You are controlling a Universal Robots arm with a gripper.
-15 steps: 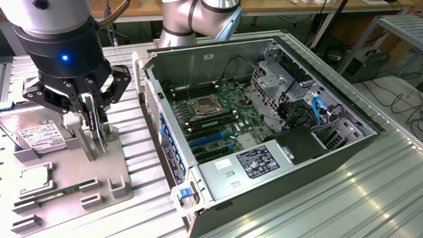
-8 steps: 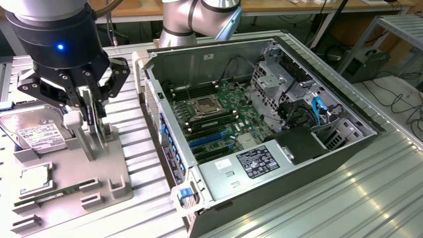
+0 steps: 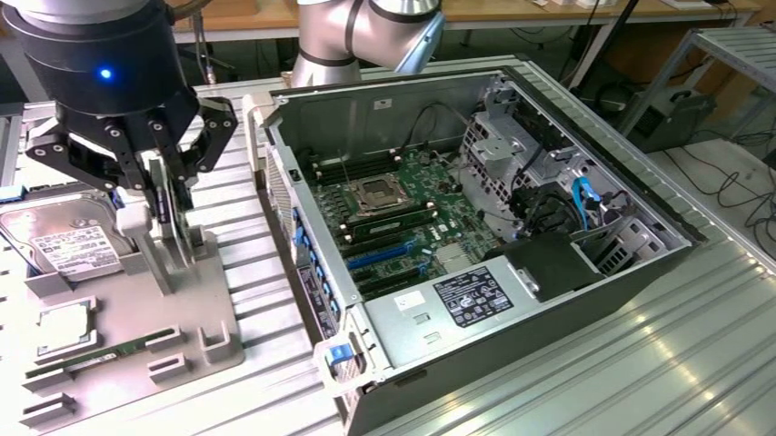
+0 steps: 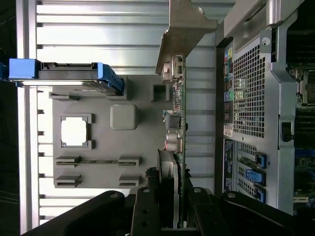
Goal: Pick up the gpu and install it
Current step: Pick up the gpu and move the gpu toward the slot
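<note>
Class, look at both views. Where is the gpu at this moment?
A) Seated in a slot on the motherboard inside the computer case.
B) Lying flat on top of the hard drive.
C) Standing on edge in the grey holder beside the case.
C: the gpu stands on edge in the grey holder, outside the computer case, with the gripper around its upper part.

A ribbed metal desk (image 3: 679,345) is carrying everything. A grey holder tray (image 3: 182,313) is lying flat on it directly beneath the hand (image 3: 164,204). An open computer case (image 3: 546,363) is resting on its side on the desk, just beside the tray and off to one side of the hand.
</note>
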